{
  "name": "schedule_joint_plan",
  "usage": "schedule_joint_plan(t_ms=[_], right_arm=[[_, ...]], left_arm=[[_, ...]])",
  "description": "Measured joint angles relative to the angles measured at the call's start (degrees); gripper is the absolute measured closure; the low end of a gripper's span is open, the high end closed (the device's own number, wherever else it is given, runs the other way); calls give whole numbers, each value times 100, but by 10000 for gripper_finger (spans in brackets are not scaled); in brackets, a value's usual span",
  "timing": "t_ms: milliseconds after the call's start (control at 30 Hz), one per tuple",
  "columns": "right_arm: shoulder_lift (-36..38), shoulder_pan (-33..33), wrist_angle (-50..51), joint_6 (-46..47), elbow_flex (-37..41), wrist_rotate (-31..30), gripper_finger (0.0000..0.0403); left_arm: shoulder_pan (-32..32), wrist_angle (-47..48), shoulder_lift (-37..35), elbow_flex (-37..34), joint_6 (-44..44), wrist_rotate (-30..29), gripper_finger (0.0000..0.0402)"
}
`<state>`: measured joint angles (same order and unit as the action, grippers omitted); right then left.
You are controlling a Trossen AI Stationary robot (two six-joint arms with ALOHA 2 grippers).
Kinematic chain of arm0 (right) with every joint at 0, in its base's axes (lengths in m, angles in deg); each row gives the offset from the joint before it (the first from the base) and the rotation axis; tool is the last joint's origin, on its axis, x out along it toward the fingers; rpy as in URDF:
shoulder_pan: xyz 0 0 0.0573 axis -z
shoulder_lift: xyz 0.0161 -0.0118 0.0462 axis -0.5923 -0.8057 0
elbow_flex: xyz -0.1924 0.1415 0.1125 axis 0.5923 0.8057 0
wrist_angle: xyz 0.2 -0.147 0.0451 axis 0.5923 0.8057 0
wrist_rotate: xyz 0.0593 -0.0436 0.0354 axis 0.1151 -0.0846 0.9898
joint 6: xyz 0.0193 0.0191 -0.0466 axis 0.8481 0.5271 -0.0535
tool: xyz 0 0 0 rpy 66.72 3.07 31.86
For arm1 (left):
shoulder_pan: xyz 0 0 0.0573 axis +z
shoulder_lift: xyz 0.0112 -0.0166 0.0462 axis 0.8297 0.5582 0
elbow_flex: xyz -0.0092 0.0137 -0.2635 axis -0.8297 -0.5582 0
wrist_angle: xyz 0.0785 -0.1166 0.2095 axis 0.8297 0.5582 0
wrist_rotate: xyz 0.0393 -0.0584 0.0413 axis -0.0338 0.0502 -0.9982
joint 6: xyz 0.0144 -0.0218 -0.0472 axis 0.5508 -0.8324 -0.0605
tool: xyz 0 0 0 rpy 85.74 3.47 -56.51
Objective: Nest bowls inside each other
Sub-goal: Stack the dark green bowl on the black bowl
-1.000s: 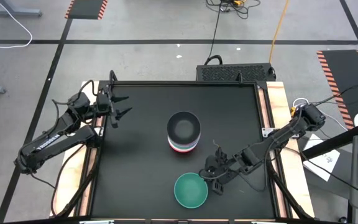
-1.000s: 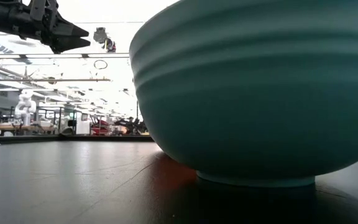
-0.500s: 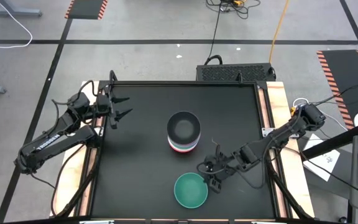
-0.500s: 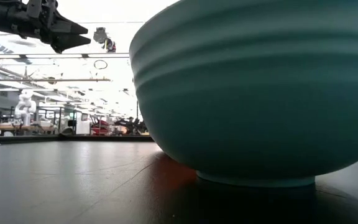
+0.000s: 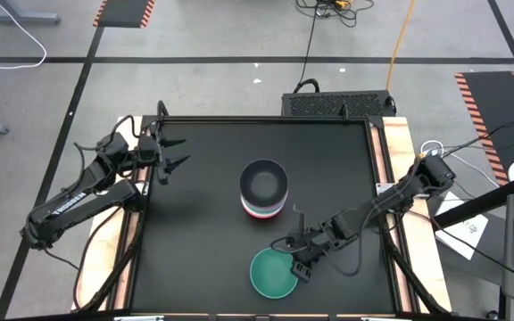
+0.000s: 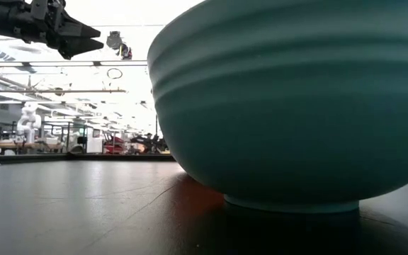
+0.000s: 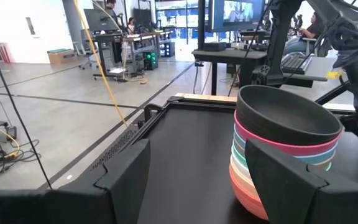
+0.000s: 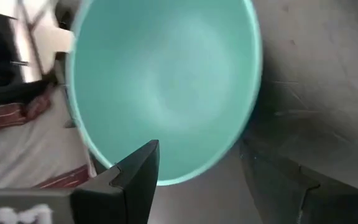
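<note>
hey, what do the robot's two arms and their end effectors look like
Both arms are dark, slim and jointed, with thin black cables looping loosely along them. The left end effector ends in two pointed black fingers. The right end effector is black too; its wrist view shows broad, flat, angular dark fingers. No readable markings show.

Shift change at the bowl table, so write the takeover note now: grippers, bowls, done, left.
Left gripper: open, empty, waiting above the table's far left corner.
Right gripper: open, at the teal bowl's rim, one finger inside the rim and one outside, not yet closed on it.
Stack: mid-table, black bowl on top, with magenta, pale and peach rims showing beneath it.
Done: all visible bowls nested but the teal one.
Left: grip the teal bowl, which stands alone at the table's near edge, and set it into the black bowl.
</note>
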<state>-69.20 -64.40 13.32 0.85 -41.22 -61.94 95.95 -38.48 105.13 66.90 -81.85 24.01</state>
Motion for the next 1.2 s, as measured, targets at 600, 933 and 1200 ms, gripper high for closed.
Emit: schedule_joint_plan(t_ms=[600, 933, 1200], right_arm=[[-119, 414, 41, 83, 0, 605, 188], [-717, 450, -352, 78, -2, 1232, 188], [-931, 448, -480, -240, -2, 1222, 301]], left_arm=[[0, 4, 1, 0, -2, 127, 135], [-4, -15, -1, 0, 0, 165, 135], [-4, -23, -1, 0, 2, 223, 135]])
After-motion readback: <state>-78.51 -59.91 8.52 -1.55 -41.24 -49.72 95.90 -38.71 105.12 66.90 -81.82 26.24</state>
